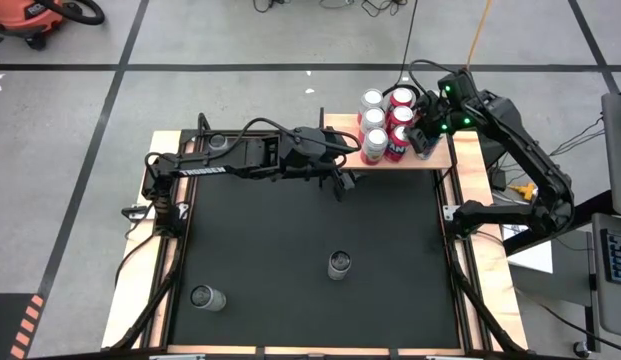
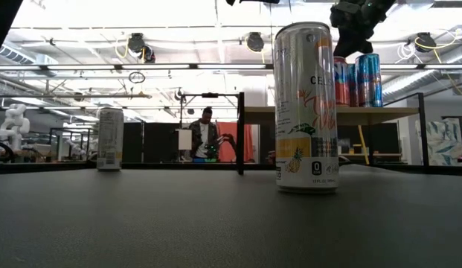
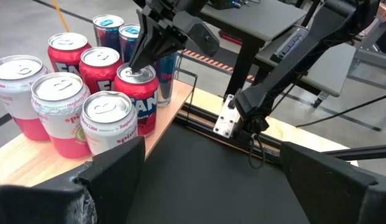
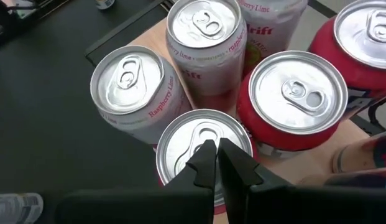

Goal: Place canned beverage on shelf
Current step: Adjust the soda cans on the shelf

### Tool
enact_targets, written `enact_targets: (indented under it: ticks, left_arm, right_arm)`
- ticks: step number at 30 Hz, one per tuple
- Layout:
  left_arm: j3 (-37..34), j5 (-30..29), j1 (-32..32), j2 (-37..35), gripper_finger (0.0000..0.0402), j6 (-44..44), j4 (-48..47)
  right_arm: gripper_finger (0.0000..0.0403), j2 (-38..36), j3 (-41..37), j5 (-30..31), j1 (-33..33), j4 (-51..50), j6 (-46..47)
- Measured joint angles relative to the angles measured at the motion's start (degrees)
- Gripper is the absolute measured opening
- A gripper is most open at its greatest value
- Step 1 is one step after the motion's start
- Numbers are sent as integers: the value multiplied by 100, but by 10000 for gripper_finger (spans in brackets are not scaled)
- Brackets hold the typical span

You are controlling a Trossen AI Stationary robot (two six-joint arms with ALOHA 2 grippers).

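Note:
The shelf [image 1: 442, 155] is a light-wood board at the table's far right corner, and several cans stand upright on it. My right gripper [image 4: 211, 163] is shut, its fingertips on top of a red can [image 3: 138, 93] at the shelf's near right. My left gripper [image 3: 211, 180] is open and holds nothing. It hovers above the black mat just left of the shelf's near edge [image 1: 345, 182]. Two slim pale cans stand upright on the mat, one near the middle [image 1: 339, 265] and one at the near left [image 1: 206, 297]. My right gripper's shut fingertips [image 3: 138, 62] come down slanting from the far right onto the red can's lid [image 4: 186, 140], beside the pull tab. Whether they press on the lid or stand just above it, I cannot tell. The can stands upright on the shelf board.
Pink-and-white cans [image 3: 56, 112] and blue cans [image 3: 109, 31] crowd the shelf around the red ones. Wooden strips [image 1: 140, 290] border the black mat. In the low view the nearer slim can [image 2: 306, 108] stands in front of the shelf [image 2: 379, 113]. A person [image 2: 206, 134] stands far behind.

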Motion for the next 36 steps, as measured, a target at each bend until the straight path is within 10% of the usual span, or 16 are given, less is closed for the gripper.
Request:
enact_targets:
  ticks: [36]
  left_arm:
    - [0, 38, -38, 0, 375, -7, -48]
  right_arm:
    - [0, 99, 296, 313, 0, -773, -364]
